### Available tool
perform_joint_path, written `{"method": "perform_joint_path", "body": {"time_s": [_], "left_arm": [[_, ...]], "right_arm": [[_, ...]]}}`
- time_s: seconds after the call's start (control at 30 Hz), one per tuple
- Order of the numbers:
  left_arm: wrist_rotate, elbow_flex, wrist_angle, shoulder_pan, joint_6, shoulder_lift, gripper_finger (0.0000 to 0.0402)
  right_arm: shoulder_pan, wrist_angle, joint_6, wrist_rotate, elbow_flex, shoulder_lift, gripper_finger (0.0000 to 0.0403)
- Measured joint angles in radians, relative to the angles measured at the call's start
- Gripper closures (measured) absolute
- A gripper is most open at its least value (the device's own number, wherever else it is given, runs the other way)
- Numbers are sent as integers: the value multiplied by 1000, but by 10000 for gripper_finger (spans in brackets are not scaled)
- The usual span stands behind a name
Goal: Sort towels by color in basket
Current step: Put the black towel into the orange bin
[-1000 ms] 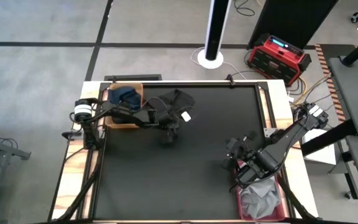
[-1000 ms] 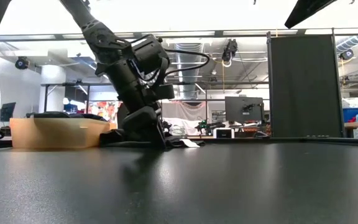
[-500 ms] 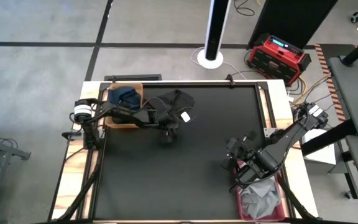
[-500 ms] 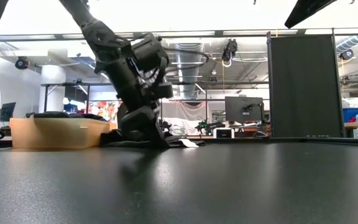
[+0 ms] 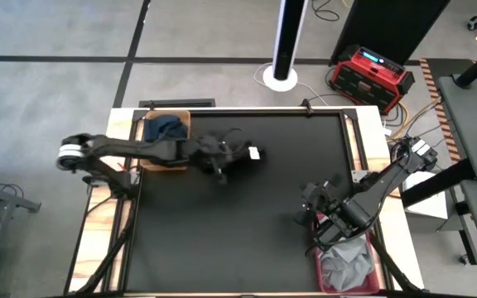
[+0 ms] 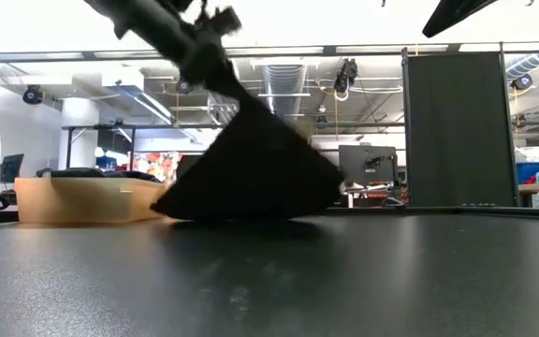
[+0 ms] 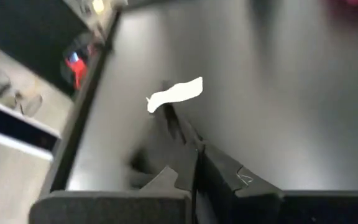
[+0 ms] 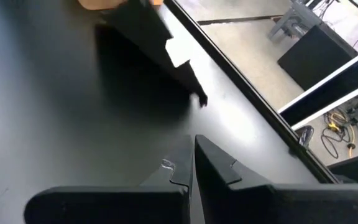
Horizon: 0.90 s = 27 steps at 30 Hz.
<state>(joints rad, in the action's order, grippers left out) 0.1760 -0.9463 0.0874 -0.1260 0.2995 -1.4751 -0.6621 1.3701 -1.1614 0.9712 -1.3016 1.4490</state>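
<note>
Since closing, left tool (image 5: 219, 157) lifted towel (image 6: 251, 173).

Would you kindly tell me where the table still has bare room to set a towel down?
The black table lies bare across its middle and near edge, between the tan basket and the red bin. It is crowded by the tan basket, where the left gripper lifts a black towel.

The flat black tabletop (image 5: 247, 232), w/ pale wooden edges, carried a tan rectangular basket (image 5: 149, 162) at its far left corner and a red rectangular bin (image 5: 321, 266) at the near right edge. A black cloth towel (image 5: 222, 151) w/ a small white tag (image 5: 254, 153) trailed its lower edge on the surface just beside the basket.
</note>
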Motion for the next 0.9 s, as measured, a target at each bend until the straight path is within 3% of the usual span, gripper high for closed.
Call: {"method": "perform_joint_path", "body": {"time_s": [0.43,0.7,0.9], "left_arm": [[-1,-55,-8,109,-139,361,401],[-2,-124,-8,162,-183,395,402],[-2,-206,-14,198,-210,353,402]], "right_arm": [[-1,-26,2,59,14,0,394],[-1,-102,31,144,17,0,382],[-1,-222,162,153,17,0,314]]}}
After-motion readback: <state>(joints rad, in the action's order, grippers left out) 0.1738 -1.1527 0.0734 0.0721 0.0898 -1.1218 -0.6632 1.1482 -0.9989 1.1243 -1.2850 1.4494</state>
